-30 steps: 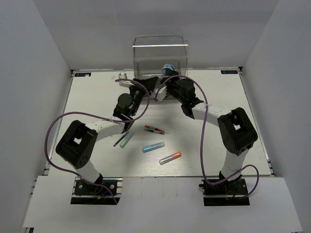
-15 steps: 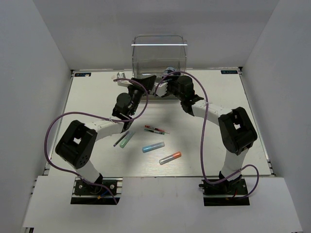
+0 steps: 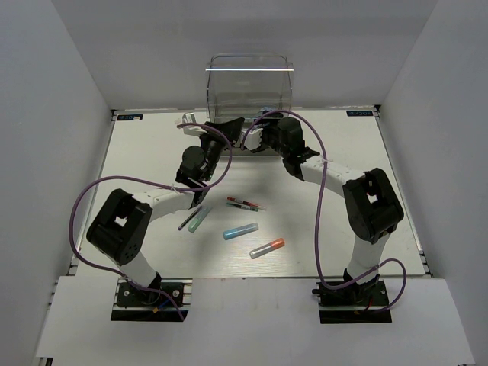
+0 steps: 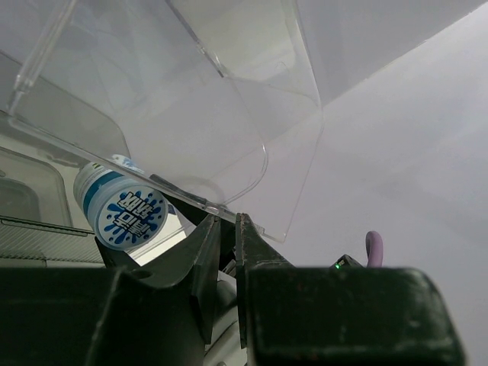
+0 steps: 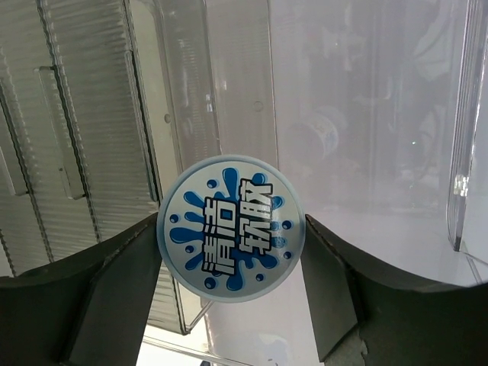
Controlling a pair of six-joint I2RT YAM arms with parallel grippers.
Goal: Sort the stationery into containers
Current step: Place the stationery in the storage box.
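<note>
top: high, looking down at table [image 3: 366, 145] | wrists: close, facing organiser [image 5: 91, 114] | shared: blue-white tub [image 5: 231, 234]

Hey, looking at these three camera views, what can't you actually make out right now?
Top view: print on the pens is too small to read.
Left wrist view: whether the left gripper pinches the organiser flap; its dark fingers cover the contact.
Right wrist view: the tub in the right gripper blocks what lies behind; ribbed plastic blurs the drawers.
</note>
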